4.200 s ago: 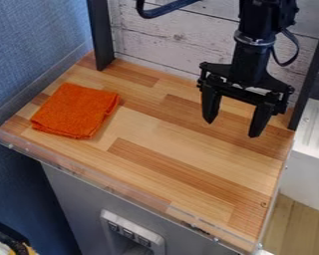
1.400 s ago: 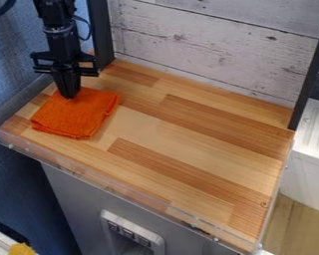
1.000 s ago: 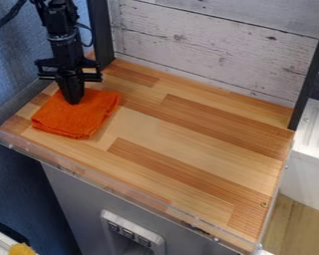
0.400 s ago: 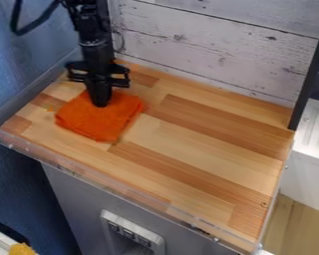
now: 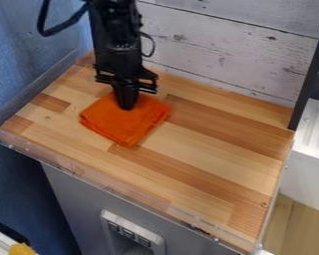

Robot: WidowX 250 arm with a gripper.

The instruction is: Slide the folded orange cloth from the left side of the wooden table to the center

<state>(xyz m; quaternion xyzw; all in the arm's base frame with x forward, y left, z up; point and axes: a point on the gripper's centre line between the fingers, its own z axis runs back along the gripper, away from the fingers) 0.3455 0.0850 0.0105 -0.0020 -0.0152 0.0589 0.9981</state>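
The black gripper (image 5: 127, 107) hangs over the left-centre of the wooden tabletop, its fingers shut and their tips pressed on the upper part of an orange folded cloth (image 5: 125, 123). The cloth lies flat on the wood, turned like a diamond with one corner toward the front edge. Whether any fabric is pinched between the fingertips is hidden.
The wooden tabletop (image 5: 209, 149) has a low clear rim (image 5: 109, 188) along its front. Whitewashed boards (image 5: 222, 45) stand behind it, with a dark post (image 5: 312, 74) at the right. Small orange specks lie left of the cloth.
The gripper came from the right, closed and down onto the cloth at the left. Since then gripper and cloth have moved right together, uncovering wood and specks at the left.
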